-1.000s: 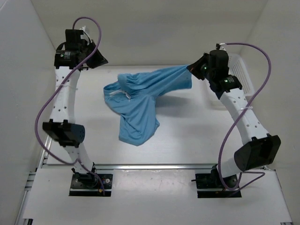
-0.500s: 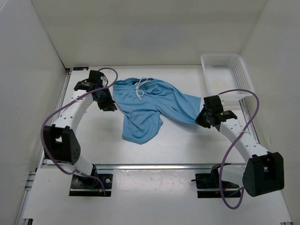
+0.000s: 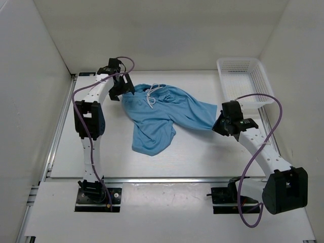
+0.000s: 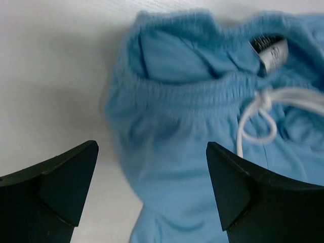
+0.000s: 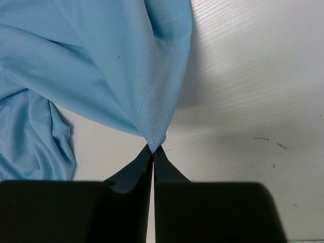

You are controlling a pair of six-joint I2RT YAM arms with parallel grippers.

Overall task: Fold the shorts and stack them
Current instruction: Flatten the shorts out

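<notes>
Top external, I see thin sky-blue shorts [image 3: 158, 117], gathered waist far left, left gripper [image 3: 123, 90] gaping over it, right gripper [image 3: 215, 127] pinching hem.

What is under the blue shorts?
The shorts lie on the white table. One leg's corner is pinched in the right gripper. Anything beneath the fabric is hidden.

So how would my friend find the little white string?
On the white table lie light blue shorts, spread in the middle. At their gathered waistband, the far end, sits the white drawstring. It is the only thin looped cord on the blue cloth.
</notes>
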